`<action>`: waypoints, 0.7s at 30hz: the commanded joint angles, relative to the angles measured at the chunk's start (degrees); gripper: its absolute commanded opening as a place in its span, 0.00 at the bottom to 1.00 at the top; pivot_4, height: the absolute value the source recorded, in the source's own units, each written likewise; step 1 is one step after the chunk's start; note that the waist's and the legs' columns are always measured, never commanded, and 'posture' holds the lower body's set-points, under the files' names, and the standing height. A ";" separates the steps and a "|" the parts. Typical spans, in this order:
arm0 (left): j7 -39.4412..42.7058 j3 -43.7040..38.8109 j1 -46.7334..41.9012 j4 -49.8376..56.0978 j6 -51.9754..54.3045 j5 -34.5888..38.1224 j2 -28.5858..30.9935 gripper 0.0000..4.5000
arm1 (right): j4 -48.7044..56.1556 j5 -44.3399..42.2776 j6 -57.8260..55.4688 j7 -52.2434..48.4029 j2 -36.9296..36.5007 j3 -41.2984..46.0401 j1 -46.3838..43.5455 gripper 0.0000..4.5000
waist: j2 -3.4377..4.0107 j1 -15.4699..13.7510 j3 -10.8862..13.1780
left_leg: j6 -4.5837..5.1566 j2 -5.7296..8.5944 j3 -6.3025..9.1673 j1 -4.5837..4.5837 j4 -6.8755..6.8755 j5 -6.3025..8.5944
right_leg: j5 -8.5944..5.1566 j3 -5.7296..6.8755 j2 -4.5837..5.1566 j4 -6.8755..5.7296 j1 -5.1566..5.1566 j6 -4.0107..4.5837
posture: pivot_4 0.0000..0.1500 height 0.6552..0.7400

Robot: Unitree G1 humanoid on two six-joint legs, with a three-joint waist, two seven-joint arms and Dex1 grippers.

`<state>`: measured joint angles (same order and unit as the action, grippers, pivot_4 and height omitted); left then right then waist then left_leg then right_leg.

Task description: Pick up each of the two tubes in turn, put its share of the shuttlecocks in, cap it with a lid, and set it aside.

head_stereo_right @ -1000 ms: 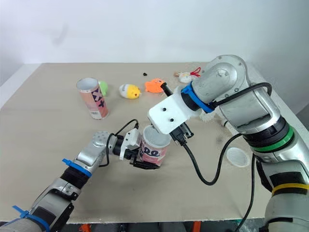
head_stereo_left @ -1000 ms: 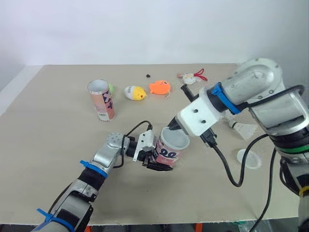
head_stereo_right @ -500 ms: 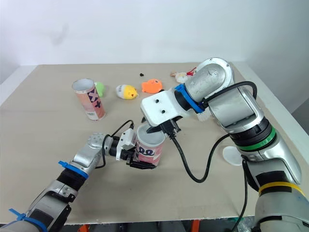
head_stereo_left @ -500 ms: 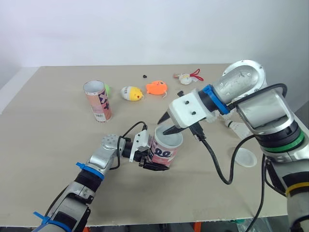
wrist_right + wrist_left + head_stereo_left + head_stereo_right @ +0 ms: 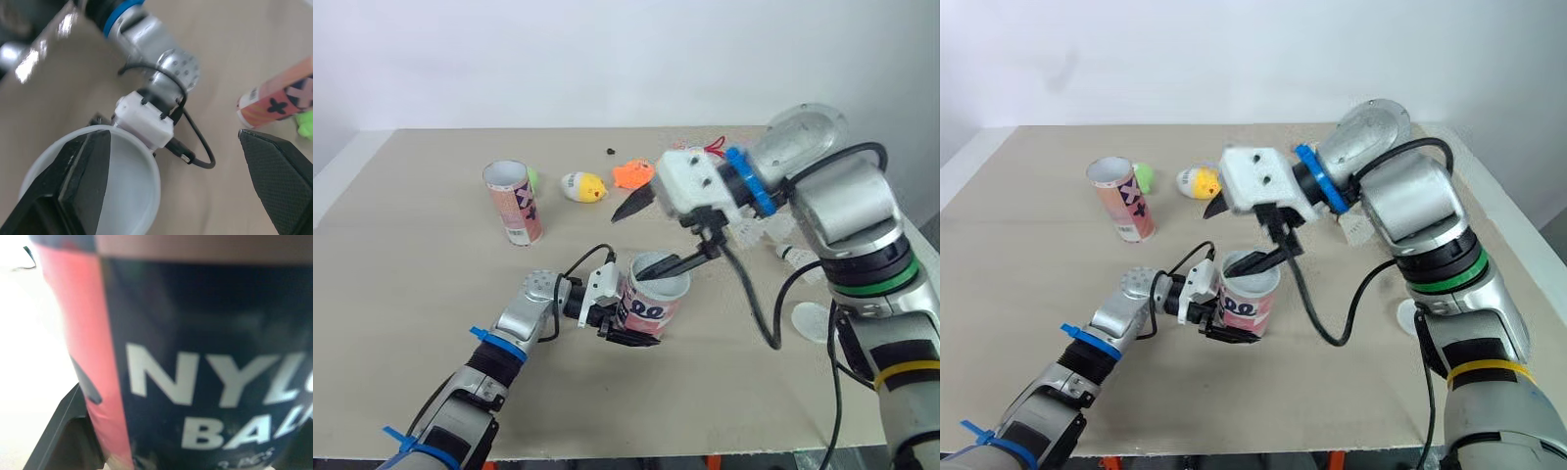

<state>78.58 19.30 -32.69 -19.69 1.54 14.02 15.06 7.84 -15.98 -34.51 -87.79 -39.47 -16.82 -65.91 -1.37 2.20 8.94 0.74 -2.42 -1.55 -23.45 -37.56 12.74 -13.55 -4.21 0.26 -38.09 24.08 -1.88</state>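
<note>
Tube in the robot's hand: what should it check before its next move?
1. Left hand shut on the tube: ok.
2. Tube's mouth open and facing up: ok.
3. Right hand open and holding nothing: ok.
4. Right hand clear of the tube: not ok, one finger is over its mouth.
5. Shuttlecocks inside the tube: cannot tell; the yellow toy and orange toy lie on the table.
6. Lid ready on the table near the right arm: ok.
</note>
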 commanded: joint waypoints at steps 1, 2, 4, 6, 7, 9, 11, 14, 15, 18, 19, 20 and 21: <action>-0.87 0.13 -0.15 -0.79 0.70 -1.17 0.42 0.72 | 2.35 -5.07 -4.11 -0.15 -2.62 5.07 -0.59 0.88 | -0.01 -0.10 0.00 | 0.00 0.00 0.01 0.00 0.01 0.01 | -0.02 0.00 0.00 0.00 0.00 0.00 | 1.00 1.00; -0.86 0.08 -0.09 -0.76 0.68 -1.17 0.50 0.72 | 3.97 -5.98 -4.71 -0.91 -4.34 5.21 1.40 0.81 | -0.01 -0.19 0.00 | -0.01 0.01 0.02 0.00 0.02 0.02 | -0.04 0.00 0.00 0.01 -0.02 0.00 | 1.00 1.00; -0.85 0.05 0.00 -0.68 0.70 -1.17 0.58 0.72 | 6.66 -7.24 -4.76 -2.12 -7.16 5.03 4.95 0.58 | -0.04 -0.35 0.01 | -0.02 0.02 0.04 -0.01 0.05 0.03 | -0.08 0.01 0.00 0.03 -0.01 0.00 | 1.00 1.00; -0.83 0.06 0.09 -0.57 0.73 -1.15 0.65 0.72 | 7.65 -8.40 -4.95 -2.01 -8.19 4.95 6.20 0.36 | 0.01 -0.35 0.03 | -0.03 0.00 0.01 0.01 0.07 0.05 | -0.12 0.00 0.00 0.03 0.01 -0.01 | 1.00 1.00; -0.79 0.08 0.14 -0.52 0.74 -1.14 0.68 0.72 | 7.74 -8.74 -4.96 -1.76 -8.32 4.80 6.40 0.25 | 0.07 -0.25 0.07 | -0.03 0.00 0.00 0.01 0.07 0.05 | -0.11 0.00 -0.01 0.02 0.03 0.00 | 1.00 1.00; -0.74 0.13 0.20 -0.45 0.73 -1.18 0.72 0.72 | 7.73 -8.93 -4.53 -1.71 -8.55 4.11 6.61 0.02 | 0.11 -0.19 0.08 | -0.02 -0.01 -0.05 0.02 0.07 0.04 | -0.05 -0.05 -0.05 0.00 0.10 0.05 | 1.00 1.00; -0.78 0.15 0.16 -0.50 0.58 -1.23 0.79 0.72 | 7.66 -8.79 -4.11 -1.77 -8.51 3.20 6.52 0.02 | 0.11 -0.20 0.08 | -0.03 -0.04 -0.01 0.03 0.06 0.04 | -0.06 -0.02 -0.10 -0.01 0.08 0.08 | 1.00 1.00; -0.93 0.22 0.30 -0.29 0.43 -1.27 0.92 0.72 | 8.41 -8.24 -2.75 -3.42 -9.09 1.09 6.78 0.02 | 0.11 -0.21 0.08 | -0.04 -0.05 -0.03 0.03 0.06 0.04 | -0.13 -0.04 -0.10 -0.01 0.09 0.20 | 1.00 1.00; -0.96 0.25 0.39 -0.17 0.40 -1.28 0.97 0.72 | 8.67 -7.91 -2.21 -3.78 -9.31 0.32 6.87 0.02 | 0.11 -0.21 0.08 | -0.04 -0.04 -0.04 0.02 0.06 0.04 | -0.13 -0.04 -0.09 0.00 0.09 0.19 | 1.00 1.00; -1.05 0.43 0.68 -0.05 -0.17 -1.60 1.18 0.72 | 8.52 -5.96 -0.36 -3.98 -9.52 -2.54 6.28 0.02 | 0.11 -0.21 0.08 | -0.04 -0.04 -0.04 0.01 0.06 0.04 | -0.13 -0.05 -0.09 0.00 0.10 0.15 | 1.00 1.00; -1.09 0.52 0.74 -0.09 -0.46 -1.78 1.24 0.72 | 8.37 -5.03 1.12 -4.30 -9.90 -3.91 6.05 0.02 | 0.11 -0.21 0.08 | -0.04 -0.04 -0.04 0.00 0.06 0.04 | -0.13 -0.05 -0.09 0.00 0.10 0.15 | 1.00 1.00; -1.13 0.61 0.80 -0.15 -0.78 -1.92 1.28 0.72 | 8.29 -4.59 1.97 -4.55 -10.21 -4.95 5.87 0.02 | 0.11 -0.22 0.08 | -0.04 -0.04 -0.04 0.01 0.06 0.04 | -0.13 -0.04 -0.09 0.00 0.11 0.15 | 1.00 1.00; -1.21 0.63 0.80 -0.26 -1.20 -2.03 1.26 0.72 | 8.35 -5.16 2.62 -4.71 -10.87 -6.14 5.59 0.02 | 0.11 -0.21 0.08 | -0.03 -0.04 -0.04 0.00 0.06 0.04 | -0.14 -0.04 -0.09 0.00 0.11 0.15 | 1.00 1.00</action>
<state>77.97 19.54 -32.45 -19.19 0.35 13.61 15.49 15.09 -21.61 -33.79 -89.76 -49.06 -22.21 -58.77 -1.26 1.98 9.02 0.71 -2.46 -1.59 -23.44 -37.50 12.78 -13.70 -4.25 0.17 -38.09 24.19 -1.71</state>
